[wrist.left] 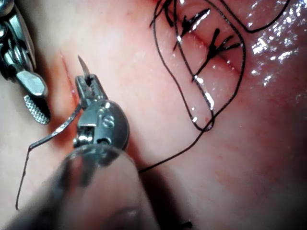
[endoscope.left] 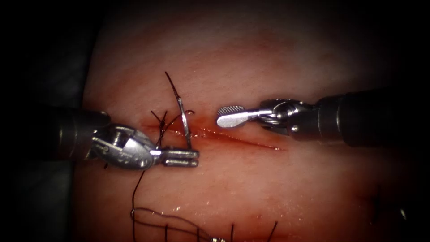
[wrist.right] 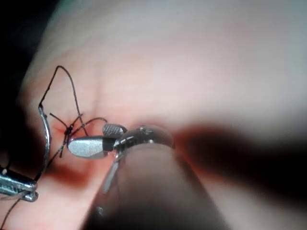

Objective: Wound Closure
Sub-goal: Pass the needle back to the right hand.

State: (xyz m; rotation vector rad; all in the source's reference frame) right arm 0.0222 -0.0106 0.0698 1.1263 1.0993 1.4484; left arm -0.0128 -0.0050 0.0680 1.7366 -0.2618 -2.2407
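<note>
Left tool in from the left, jaws clenched on the needle near its pointed end, just below the cut at the cut's left end; in the left wrist view the sharp tip pokes out just past the closed jaws, with the rest of the curve sweeping away over the tissue. Needle standing upright across the cut in the endoscope view, free of the tissue as far as can be seen, thread running up from its blunt end. Right tool hovering just above the cut, right of the needle and apart from it, jaws parted and grasping nothing, one ribbed inner face turned to the endoscope. Knotted stitch with short dark tails sitting on the cut just left of the needle. More thread looping loosely over the tissue below the left tool, near the endoscope view's lower edge. Red fluid lining the cut.
</note>
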